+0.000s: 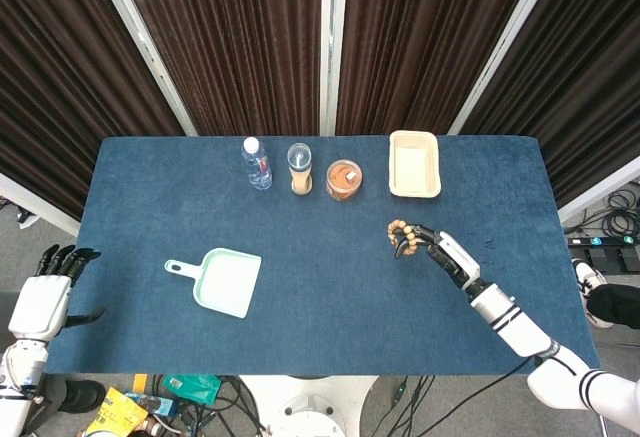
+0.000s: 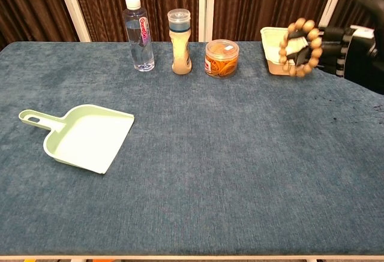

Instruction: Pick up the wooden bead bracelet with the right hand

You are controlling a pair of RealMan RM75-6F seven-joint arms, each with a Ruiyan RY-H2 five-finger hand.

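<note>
Above blue table, right side: right hand gripped wooden bead bracelet, lifted clear. Off left edge, left hand hung with fingers apart, holding nothing.

bare blue table mid-front, dustpan front-left, bottle, shaker, jar, tray along back edge
</note>
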